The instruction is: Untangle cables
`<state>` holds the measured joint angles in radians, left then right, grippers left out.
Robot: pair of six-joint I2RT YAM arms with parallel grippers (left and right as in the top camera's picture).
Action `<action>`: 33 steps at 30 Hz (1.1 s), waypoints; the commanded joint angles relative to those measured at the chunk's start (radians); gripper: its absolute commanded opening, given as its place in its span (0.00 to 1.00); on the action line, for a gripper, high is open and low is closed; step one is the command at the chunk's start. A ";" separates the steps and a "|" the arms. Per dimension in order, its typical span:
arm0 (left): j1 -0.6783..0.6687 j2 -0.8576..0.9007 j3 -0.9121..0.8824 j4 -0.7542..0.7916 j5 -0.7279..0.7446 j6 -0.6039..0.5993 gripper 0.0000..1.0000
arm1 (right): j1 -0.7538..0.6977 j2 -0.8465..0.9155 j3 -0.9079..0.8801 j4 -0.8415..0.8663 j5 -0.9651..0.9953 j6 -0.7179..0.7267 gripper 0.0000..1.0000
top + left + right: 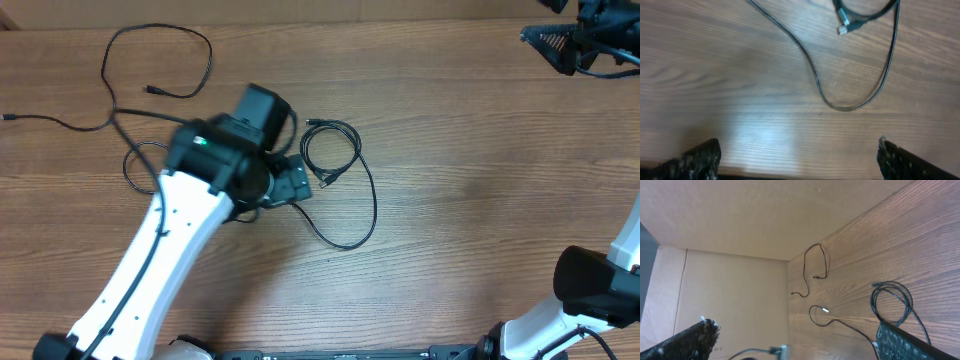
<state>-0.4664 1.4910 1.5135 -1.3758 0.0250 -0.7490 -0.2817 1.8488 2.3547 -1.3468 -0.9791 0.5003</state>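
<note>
Several thin black cables lie apart on the wooden table. One cable (340, 160) is coiled just right of my left gripper (290, 185), and its long loop (840, 106) and plug (842, 29) lie ahead of the left gripper (797, 152), which is open and over bare wood. A second cable (160, 55) loops at the far left. A third cable (60, 122) runs in from the left edge. My right gripper (565, 45) hovers at the far right corner. The right gripper (800, 337) is open and empty, looking across at the coiled cable (892, 297) and a strand (815, 262).
A cardboard wall (730, 225) lines the far side of the table (480, 180). The left arm's white link (160, 260) crosses the near left. The right arm's base (590, 300) sits at the near right corner.
</note>
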 commanded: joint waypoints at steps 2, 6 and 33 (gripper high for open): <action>-0.061 0.013 -0.187 0.188 0.009 -0.164 1.00 | -0.005 -0.005 0.008 0.002 0.003 -0.008 1.00; -0.090 0.035 -0.311 0.359 0.016 -0.275 0.93 | -0.005 -0.005 0.007 0.002 0.003 -0.008 1.00; -0.115 0.345 -0.399 0.589 0.002 -0.309 0.04 | -0.005 -0.005 0.007 0.002 0.003 -0.008 1.00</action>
<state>-0.5869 1.8336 1.1130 -0.7815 0.0261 -1.0748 -0.2817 1.8488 2.3547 -1.3476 -0.9794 0.5003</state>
